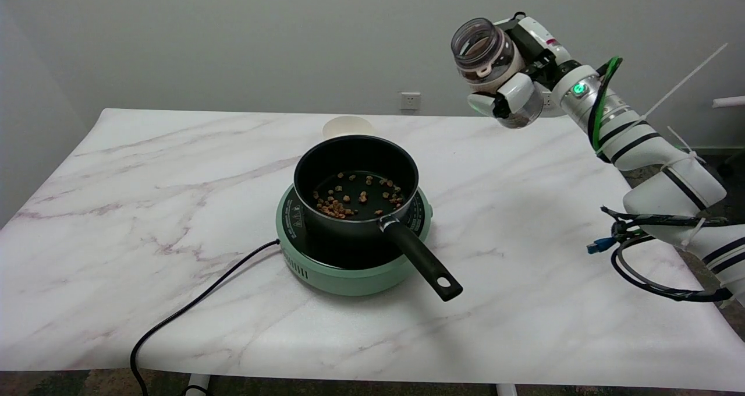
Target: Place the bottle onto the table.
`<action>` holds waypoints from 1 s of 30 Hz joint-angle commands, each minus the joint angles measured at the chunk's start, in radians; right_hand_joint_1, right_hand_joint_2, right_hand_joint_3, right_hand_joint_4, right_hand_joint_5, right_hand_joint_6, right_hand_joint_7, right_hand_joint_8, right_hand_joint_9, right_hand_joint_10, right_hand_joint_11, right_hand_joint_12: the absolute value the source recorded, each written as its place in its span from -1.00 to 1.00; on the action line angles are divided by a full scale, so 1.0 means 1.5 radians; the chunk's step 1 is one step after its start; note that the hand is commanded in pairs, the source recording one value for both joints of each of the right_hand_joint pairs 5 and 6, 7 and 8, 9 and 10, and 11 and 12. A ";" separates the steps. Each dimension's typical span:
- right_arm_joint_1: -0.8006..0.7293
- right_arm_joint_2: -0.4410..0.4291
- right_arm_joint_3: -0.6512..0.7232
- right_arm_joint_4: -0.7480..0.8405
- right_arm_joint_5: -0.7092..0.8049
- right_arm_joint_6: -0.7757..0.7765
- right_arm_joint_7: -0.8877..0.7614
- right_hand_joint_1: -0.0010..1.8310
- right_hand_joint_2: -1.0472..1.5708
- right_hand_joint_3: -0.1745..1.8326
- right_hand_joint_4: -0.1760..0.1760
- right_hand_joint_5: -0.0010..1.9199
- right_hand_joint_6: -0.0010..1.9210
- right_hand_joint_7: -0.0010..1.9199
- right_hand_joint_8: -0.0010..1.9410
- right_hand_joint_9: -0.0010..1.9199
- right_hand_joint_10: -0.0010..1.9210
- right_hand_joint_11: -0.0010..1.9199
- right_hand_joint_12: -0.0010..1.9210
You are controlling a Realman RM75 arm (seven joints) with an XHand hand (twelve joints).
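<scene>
1. The right hand [515, 90] grips the bottle [488, 58] at the frame's upper right, high above the table [524, 209], mouth tilted up so nothing spills.
2. The pan [355, 183] at centre leaves bare table right for setting down.

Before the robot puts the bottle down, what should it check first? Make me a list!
1. Robot hand holds the bottle firmly: ok, fingers wrap its body.
2. Bottle upright: not ok, it tilts, with its open mouth up and toward the left.
3. Bottle touching the table: not ok, it hangs in the air above the far right side.
4. Bare landing spot: ok, the marble right of the pot and the green cooker is free.
5. Pot handle out of the path: ok, it is well clear of the bottle.
6. Anything left in the bottle: cannot tell.
</scene>
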 commanded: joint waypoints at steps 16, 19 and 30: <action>-0.055 -0.005 0.011 -0.175 0.377 0.161 -0.005 0.65 -0.15 0.59 0.00 0.37 0.37 0.35 0.33 0.28 0.28 0.11 0.11; -0.058 -0.005 0.005 -0.197 0.381 0.172 -0.005 0.65 -0.15 0.59 0.00 0.37 0.37 0.35 0.33 0.28 0.28 0.11 0.11; -0.068 -0.006 0.005 -0.253 0.377 0.187 -0.005 0.65 -0.14 0.59 0.00 0.35 0.35 0.34 0.33 0.28 0.28 0.11 0.11</action>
